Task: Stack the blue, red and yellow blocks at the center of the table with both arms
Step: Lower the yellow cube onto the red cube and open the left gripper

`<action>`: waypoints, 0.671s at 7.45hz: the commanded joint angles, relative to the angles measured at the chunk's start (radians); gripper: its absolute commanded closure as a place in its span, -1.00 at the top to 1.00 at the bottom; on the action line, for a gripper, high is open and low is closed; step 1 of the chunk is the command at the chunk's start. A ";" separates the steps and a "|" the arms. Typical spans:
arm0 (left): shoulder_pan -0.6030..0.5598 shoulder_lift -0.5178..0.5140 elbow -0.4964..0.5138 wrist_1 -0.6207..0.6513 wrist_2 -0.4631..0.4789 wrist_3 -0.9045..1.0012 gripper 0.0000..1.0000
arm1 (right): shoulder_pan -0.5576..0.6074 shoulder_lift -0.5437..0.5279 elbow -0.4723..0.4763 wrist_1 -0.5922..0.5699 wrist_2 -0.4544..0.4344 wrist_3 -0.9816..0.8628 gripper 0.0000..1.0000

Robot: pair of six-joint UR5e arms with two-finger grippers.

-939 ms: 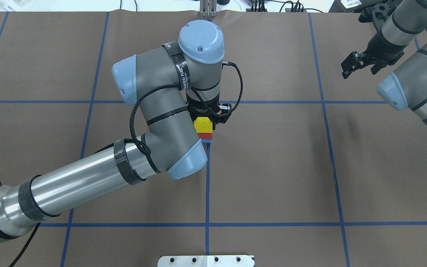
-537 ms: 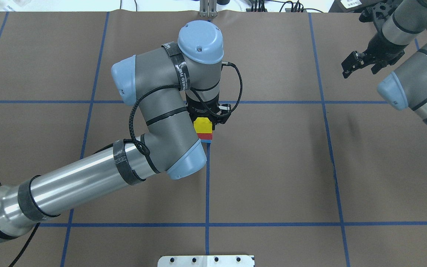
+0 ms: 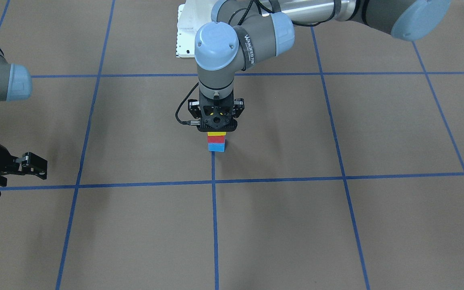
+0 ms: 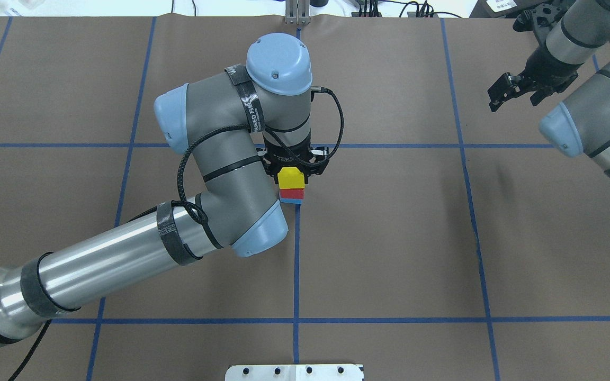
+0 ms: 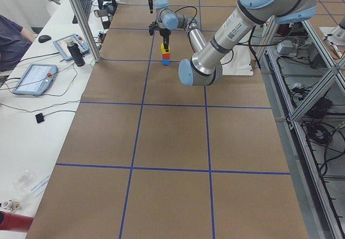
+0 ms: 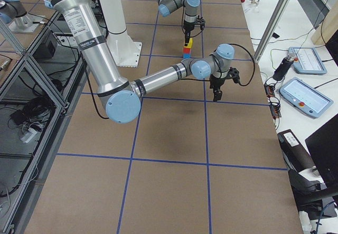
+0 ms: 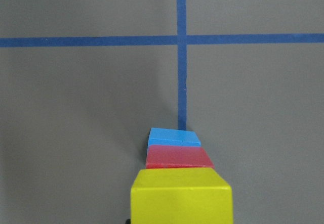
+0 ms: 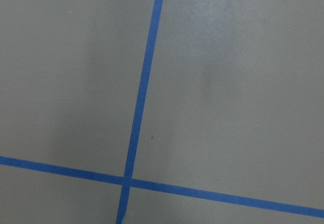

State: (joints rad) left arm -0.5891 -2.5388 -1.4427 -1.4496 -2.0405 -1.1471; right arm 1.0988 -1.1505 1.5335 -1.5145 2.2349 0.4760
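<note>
A yellow block sits on a red block, which sits on a blue block. The stack stands at the table's centre, beside a blue tape line. My left gripper points straight down over the stack and is opening around the yellow block. The left wrist view shows yellow, red and blue lined up, with no fingers in frame. My right gripper is open and empty, far off at the right back of the table.
Brown paper with a blue tape grid covers the table. A white mounting plate lies at the near edge. The right wrist view shows only paper and a tape cross. Pendants lie on the side bench.
My left arm's elbow and wrist joints have shifted slightly left, uncovering more of the red and blue blocks. The stack and the right arm have stayed put.
</note>
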 commanded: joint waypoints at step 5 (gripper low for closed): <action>0.000 0.046 -0.138 0.041 0.000 -0.013 1.00 | 0.022 0.001 -0.001 -0.001 0.006 -0.010 0.98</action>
State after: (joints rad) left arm -0.5877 -2.5121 -1.5026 -1.4487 -2.0402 -1.1633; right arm 1.1065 -1.1502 1.5312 -1.5155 2.2363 0.4735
